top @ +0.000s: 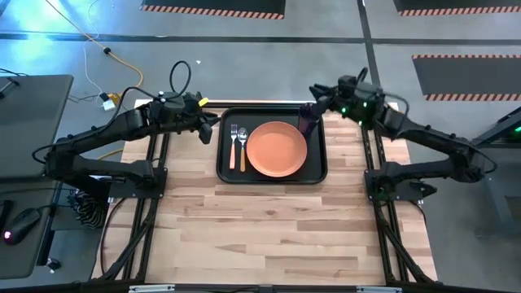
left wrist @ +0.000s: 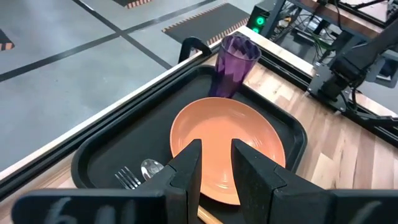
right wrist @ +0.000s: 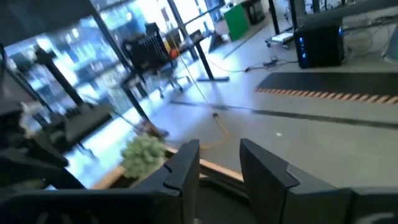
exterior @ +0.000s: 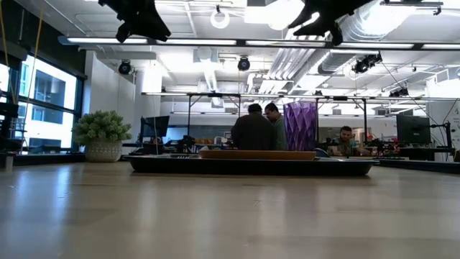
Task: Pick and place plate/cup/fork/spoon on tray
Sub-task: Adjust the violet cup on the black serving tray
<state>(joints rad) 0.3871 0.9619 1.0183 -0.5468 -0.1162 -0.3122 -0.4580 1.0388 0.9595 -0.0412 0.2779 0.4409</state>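
Plate [top: 277,149], cup [top: 308,119], fork [top: 234,140] and spoon [top: 242,143] are sitting on the tray [top: 224,167] as both end effectors, left [top: 213,130] and right [top: 317,96], are hovering open and empty alongside.

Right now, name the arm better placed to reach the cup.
Right. The cup stands in the tray's far right corner, close to the right gripper. The left gripper hovers off the tray's left edge, with the fork, spoon and plate between it and the cup.

In the left wrist view the end effector's fingers [left wrist: 186,174] hide the near part of the plate [left wrist: 217,137]. The fork [left wrist: 127,178] and spoon [left wrist: 151,168] handles are partly hidden too.
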